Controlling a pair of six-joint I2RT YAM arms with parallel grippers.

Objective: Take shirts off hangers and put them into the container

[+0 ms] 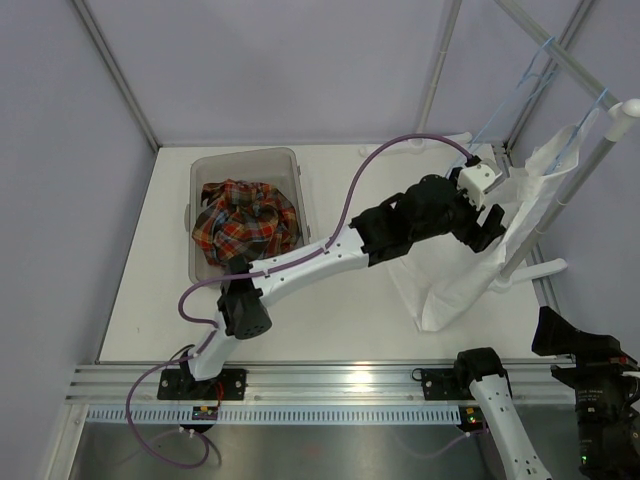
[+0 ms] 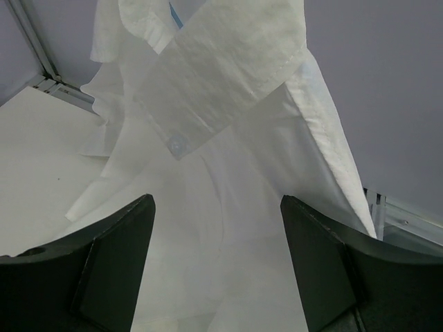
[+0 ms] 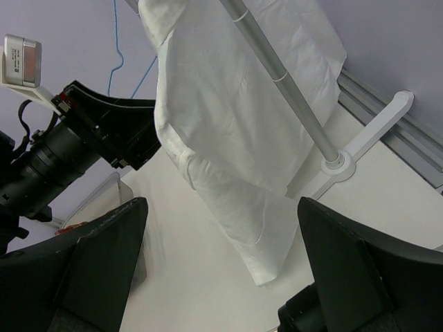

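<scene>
The left gripper (image 2: 218,270) has its two black fingers (image 2: 111,266) spread wide apart. It holds nothing. The white shirt (image 2: 228,69) is right in front of it, very close, and from above the gripper looks pressed up beside the cloth, but I cannot tell if it touches. One small white button (image 2: 176,145) shows on a folded band of the shirt. The right gripper (image 3: 221,270) is as wide open as it can be and holds nothing too. It sits high, apart from the shirt, and faces the shirt and the rack pole (image 3: 277,69). A small white box (image 3: 21,59) sits on the left arm's wrist. It has a label, but the writing is too tiny to read. I see no other words. There are two shirts. The white shirt hangs on a light-blue hanger (image 1: 592,112) on the rack at the right side, and its bottom end lies on the table (image 1: 150,300). The plaid shirt (image 1: 245,222) is bunched up inside the container (image 1: 245,153), which stands at the far left of the table. There is one container. There are two hangers: the one under the white shirt and a bare hanger (image 1: 535,65) next to it on the same rack. There are two arms.
</scene>
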